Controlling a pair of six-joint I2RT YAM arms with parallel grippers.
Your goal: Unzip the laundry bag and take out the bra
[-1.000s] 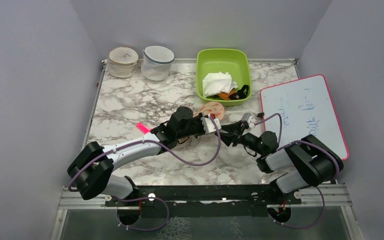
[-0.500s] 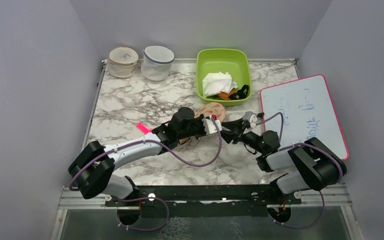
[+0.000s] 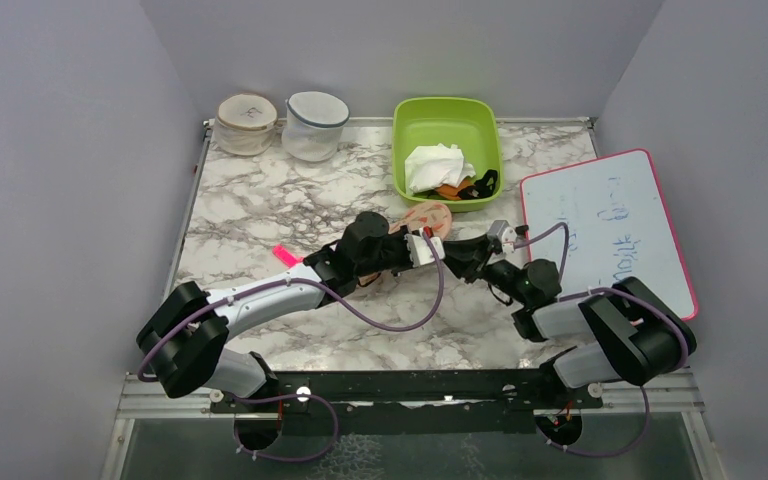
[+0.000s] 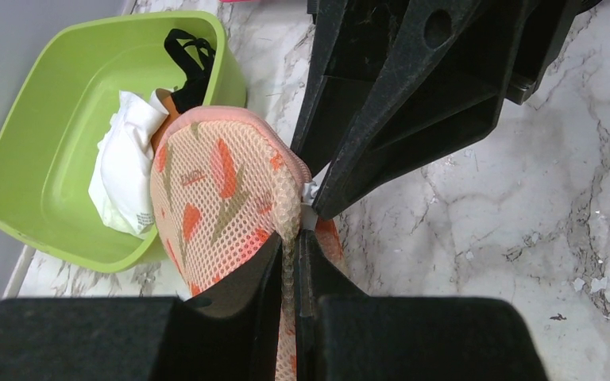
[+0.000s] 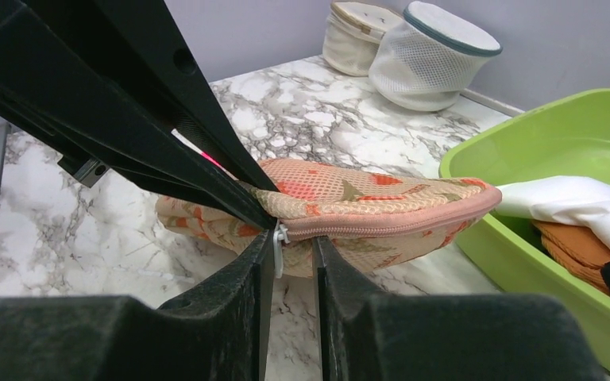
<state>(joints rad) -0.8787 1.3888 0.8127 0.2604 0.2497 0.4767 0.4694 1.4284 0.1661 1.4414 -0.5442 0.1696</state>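
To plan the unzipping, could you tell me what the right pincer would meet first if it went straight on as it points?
Probably the laundry bag, at its zipped edge; the white zip pull sits between the fingertips of the right pincer.

We read no text with certainty. The whiteboard [image 3: 608, 225] at the right of the tabletop [image 3: 260, 205] carries faint blue handwriting, too pale to make out. The laundry bag [image 4: 214, 198] shows a short line of small grey capitals on its mesh, too blurred to read. The far-left round tub [image 3: 246, 112] bears an illegible mark on its lid.
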